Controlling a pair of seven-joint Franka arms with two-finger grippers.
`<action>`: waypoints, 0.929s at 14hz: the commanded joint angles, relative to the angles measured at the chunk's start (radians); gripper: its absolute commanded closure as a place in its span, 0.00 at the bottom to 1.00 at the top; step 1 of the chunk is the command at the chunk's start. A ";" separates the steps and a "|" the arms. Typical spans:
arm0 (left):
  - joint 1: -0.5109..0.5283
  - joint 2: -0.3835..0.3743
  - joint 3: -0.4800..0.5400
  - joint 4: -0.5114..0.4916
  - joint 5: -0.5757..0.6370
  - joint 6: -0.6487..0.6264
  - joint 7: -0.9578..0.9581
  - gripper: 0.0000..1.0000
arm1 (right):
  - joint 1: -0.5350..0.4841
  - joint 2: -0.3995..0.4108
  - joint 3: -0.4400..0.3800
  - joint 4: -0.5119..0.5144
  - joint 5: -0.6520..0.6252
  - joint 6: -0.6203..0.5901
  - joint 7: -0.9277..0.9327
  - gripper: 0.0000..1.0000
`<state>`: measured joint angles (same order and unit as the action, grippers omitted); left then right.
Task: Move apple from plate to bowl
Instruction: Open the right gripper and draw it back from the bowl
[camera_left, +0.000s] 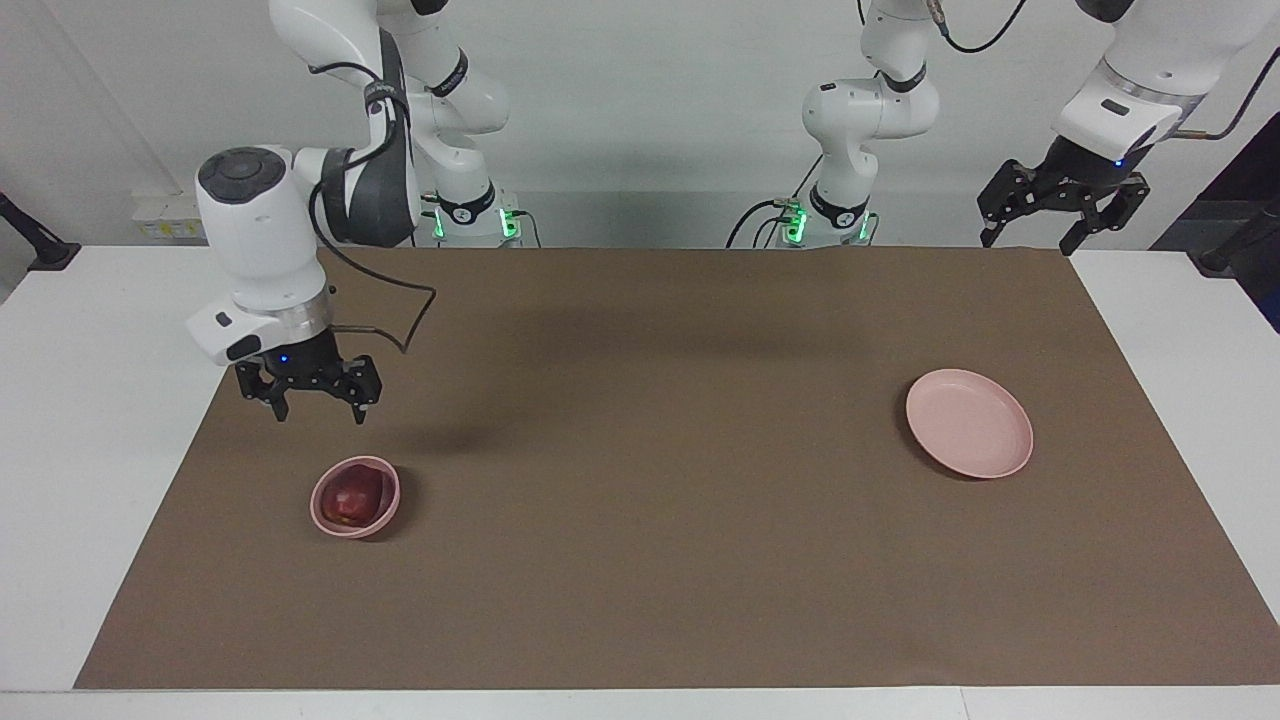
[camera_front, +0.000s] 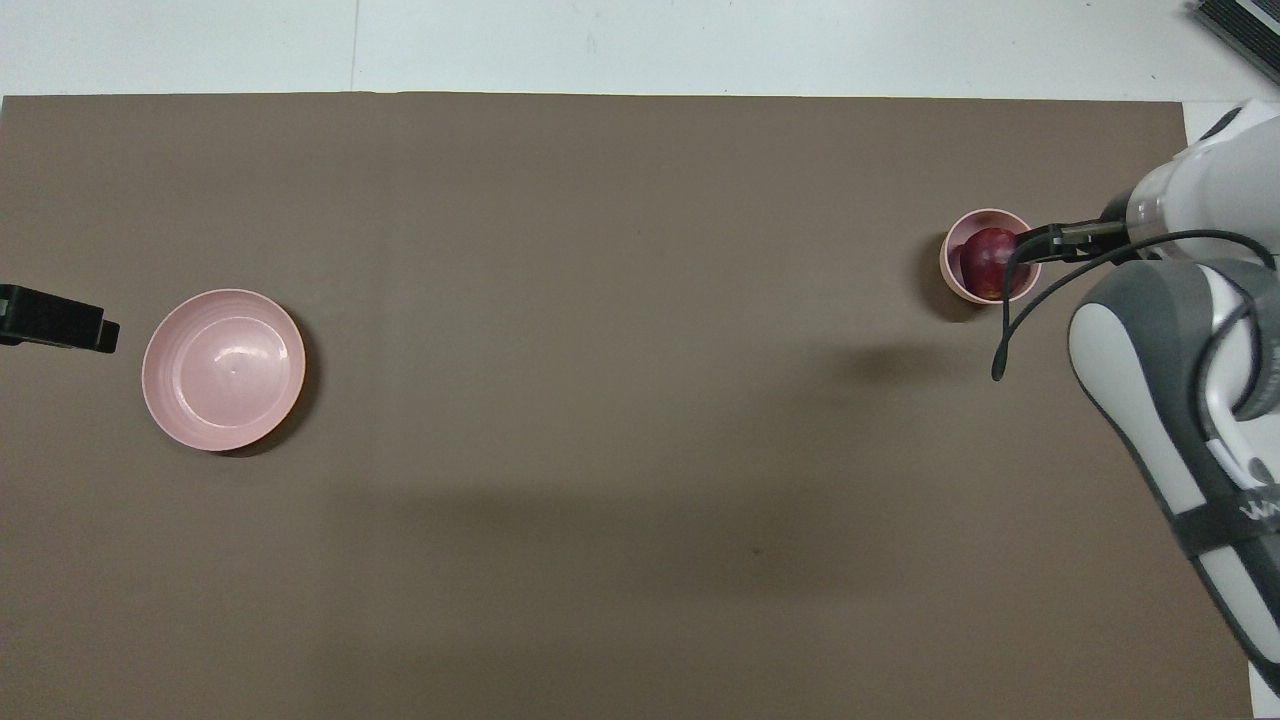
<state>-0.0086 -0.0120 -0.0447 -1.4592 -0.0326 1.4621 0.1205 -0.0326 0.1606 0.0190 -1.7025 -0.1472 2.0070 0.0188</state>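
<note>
The apple (camera_left: 349, 494) sits inside the bowl (camera_left: 355, 497), dark red and filling most of it. The bowl stands on the brown mat (camera_left: 640, 450) that covers the tabletop (camera_left: 100, 420), toward the right arm's end and close to the mat's edge there.

The right tool (camera_left: 311, 397) hangs in the air above the mat, over the spot just nearer to the robots than the bowl, clear of the bowl's rim and touching nothing. Its two fingers stand apart and point straight down, with nothing between them. A thin black cable (camera_left: 400, 310) loops out from the wrist above it.

The plate (camera_left: 968, 422) lies flat on the mat well apart from the bowl, toward the left arm's end, and it carries nothing.

The left arm waits. The left tool (camera_left: 1062, 215) is raised over the edge of the mat at the left arm's end, well apart from the bowl, fingers spread and holding nothing.
</note>
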 joint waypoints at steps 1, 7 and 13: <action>0.006 -0.010 -0.006 -0.013 0.017 0.020 0.008 0.00 | -0.007 -0.065 0.010 0.015 0.050 -0.124 0.018 0.00; 0.004 -0.010 -0.006 -0.013 0.019 0.006 0.014 0.00 | -0.007 -0.199 0.010 0.032 0.089 -0.361 0.033 0.00; 0.006 -0.010 -0.006 -0.013 0.020 0.011 0.071 0.00 | -0.006 -0.204 0.010 0.125 0.107 -0.500 -0.014 0.00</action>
<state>-0.0086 -0.0120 -0.0453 -1.4593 -0.0325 1.4623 0.1740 -0.0323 -0.0548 0.0257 -1.6299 -0.0630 1.5654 0.0268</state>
